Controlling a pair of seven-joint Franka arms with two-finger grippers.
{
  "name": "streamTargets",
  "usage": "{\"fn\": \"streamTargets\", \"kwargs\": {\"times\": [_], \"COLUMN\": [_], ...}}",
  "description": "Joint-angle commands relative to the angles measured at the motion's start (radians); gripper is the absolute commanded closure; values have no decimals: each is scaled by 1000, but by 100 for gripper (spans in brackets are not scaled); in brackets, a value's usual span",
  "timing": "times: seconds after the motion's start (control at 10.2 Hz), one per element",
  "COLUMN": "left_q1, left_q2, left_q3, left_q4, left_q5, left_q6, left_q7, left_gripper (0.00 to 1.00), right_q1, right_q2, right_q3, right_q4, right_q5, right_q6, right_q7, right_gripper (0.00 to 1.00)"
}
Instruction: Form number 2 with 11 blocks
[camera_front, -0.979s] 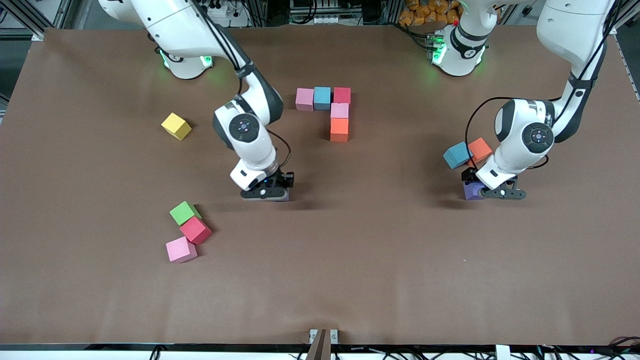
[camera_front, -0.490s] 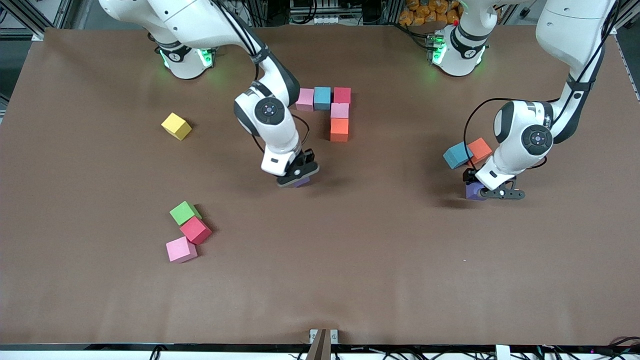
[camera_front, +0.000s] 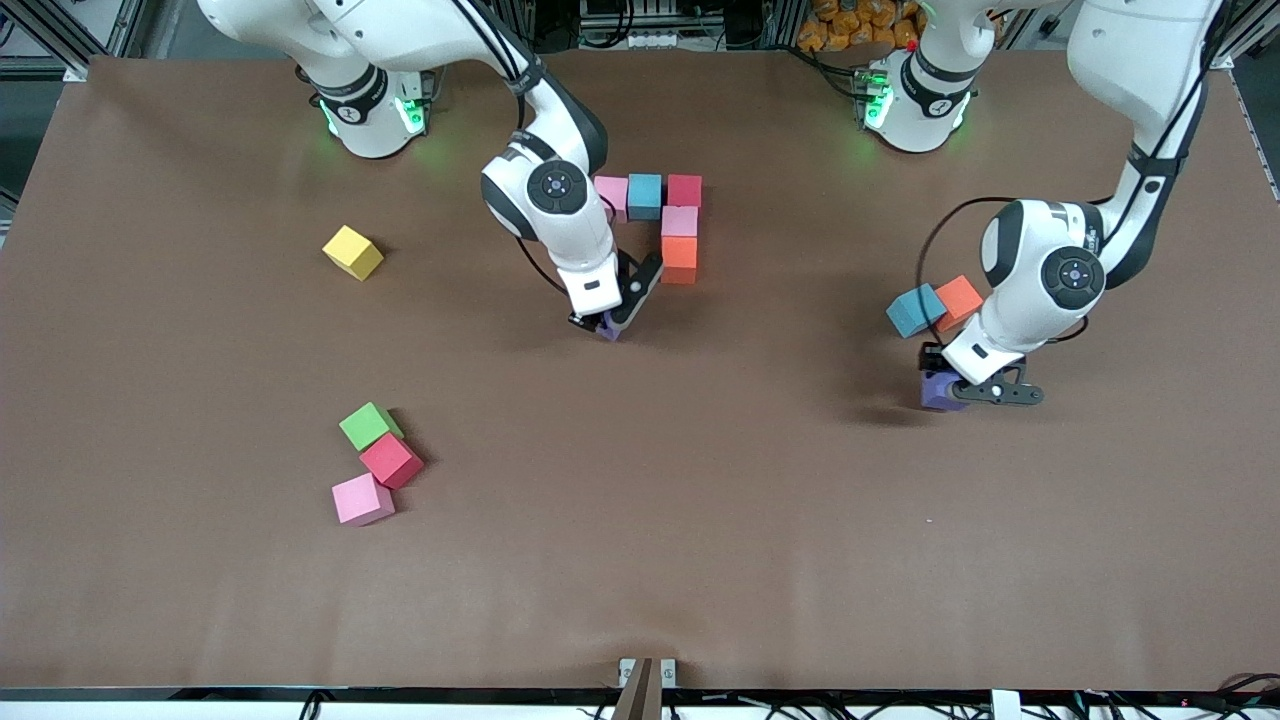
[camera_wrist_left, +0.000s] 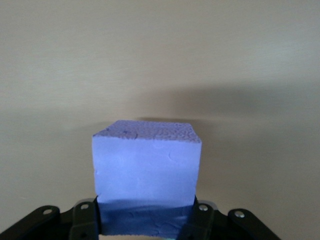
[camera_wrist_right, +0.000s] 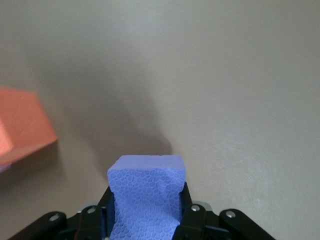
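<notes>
Five blocks form a partial number 2: a row of pink, light blue and crimson, then a pink and an orange in a column toward the front camera. My right gripper is shut on a purple block low over the table beside that orange block. My left gripper is shut on a second purple block close to the table, beside a light blue and an orange block.
Toward the right arm's end, near the front, a green cube, a crimson block and a pink block lie clustered. A yellow cube sits alone farther back. The brown table stretches wide in front.
My right gripper carried its purple block away from the front camera, up beside the digit's orange block. My left gripper closed on the other purple block and shifted slightly.
</notes>
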Motion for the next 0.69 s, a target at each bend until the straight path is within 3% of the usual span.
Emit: {"fn": "streamTargets", "kwargs": {"times": [0.0, 0.1, 0.29, 0.59], "left_q1": [-38, -51, -58, -65], "left_q2": [-86, -109, -137, -137], "left_q3": [-50, -82, -187, -290], "left_q4": [88, 102, 105, 111], "left_q5": [-182, -185, -187, -185], "left_q6": [-241, -297, -304, -304], "left_q7": [-63, -145, -383, -673], "left_gripper": [99, 99, 100, 100], "right_q1": [-35, -35, -35, -21], "right_q2": [-54, -49, -45, -35], "right_q3": [58, 79, 98, 121], "right_q4": [-64, -64, -66, -121], "right_q5": [-16, -22, -24, -25], "right_q6": [7, 11, 43, 146], "right_q7": [-125, -130, -200, -232], "right_gripper": [92, 93, 94, 95]}}
